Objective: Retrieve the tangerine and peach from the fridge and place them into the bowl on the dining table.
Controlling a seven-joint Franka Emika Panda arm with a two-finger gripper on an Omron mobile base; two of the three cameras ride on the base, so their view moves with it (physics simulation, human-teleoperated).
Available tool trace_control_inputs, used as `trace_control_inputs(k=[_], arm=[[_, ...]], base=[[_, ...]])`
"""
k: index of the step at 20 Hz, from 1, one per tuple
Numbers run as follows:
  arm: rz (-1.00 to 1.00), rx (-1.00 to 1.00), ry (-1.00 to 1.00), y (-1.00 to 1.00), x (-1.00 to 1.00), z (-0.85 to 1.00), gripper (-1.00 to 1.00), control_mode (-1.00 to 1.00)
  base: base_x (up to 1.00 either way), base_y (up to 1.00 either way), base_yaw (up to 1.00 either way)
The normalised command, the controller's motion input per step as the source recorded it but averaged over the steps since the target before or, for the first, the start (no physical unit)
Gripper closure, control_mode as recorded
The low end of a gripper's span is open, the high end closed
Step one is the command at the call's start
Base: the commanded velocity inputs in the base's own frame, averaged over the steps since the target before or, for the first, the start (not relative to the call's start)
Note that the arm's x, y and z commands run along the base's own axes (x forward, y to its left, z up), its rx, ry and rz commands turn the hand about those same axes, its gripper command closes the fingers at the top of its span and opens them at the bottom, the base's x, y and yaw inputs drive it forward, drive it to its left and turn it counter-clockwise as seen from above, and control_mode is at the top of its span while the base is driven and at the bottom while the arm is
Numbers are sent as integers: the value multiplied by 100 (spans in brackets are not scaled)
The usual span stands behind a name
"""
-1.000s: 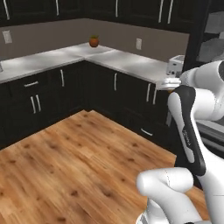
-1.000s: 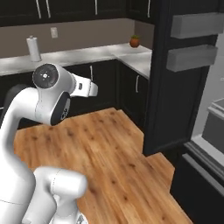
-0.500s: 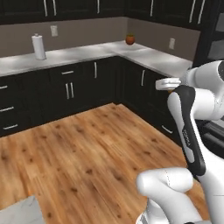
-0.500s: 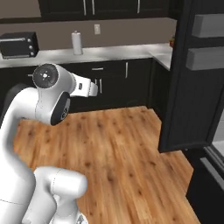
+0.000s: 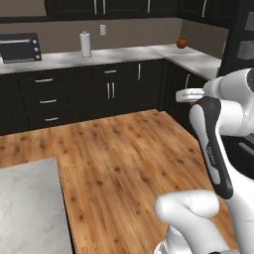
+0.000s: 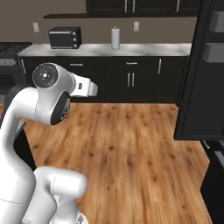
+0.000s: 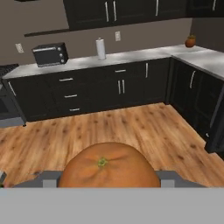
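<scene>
The tangerine (image 7: 107,168), plain orange with a small green stem mark, sits between the fingertips of my gripper (image 7: 109,180) in the hand view, and the gripper is shut on it. The white arm holds its hand (image 5: 191,94) chest-high over the wooden floor, also seen from the other side (image 6: 85,87). The black fridge door (image 6: 197,74) stands open at the right, with grey door bins on it. A corner of the marble dining table (image 5: 30,208) shows at the lower left. The peach and the bowl are out of view.
Dark cabinets under a light wall counter (image 5: 124,53) run along the back, carrying a black toaster oven (image 5: 20,47), a paper towel roll (image 5: 86,44) and a small reddish pot (image 5: 182,42). A stove edge (image 7: 6,109) lies at the left. Wooden floor (image 5: 124,149) spreads between.
The whole scene has slid to the right in both base views, so the base has turned left. The table corner has come into view. The arm's pose and grip are unchanged.
</scene>
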Motion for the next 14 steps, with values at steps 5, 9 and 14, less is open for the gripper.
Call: trace_control_inputs(k=[5, 9, 14], arm=[[0, 0, 0, 0, 0, 0, 100, 100], [0, 0, 0, 0, 0, 0, 100, 100], [0, 0, 0, 0, 0, 0, 100, 100]], base=[[-99, -3, 36], [-98, 0, 32], [-92, 0, 29]])
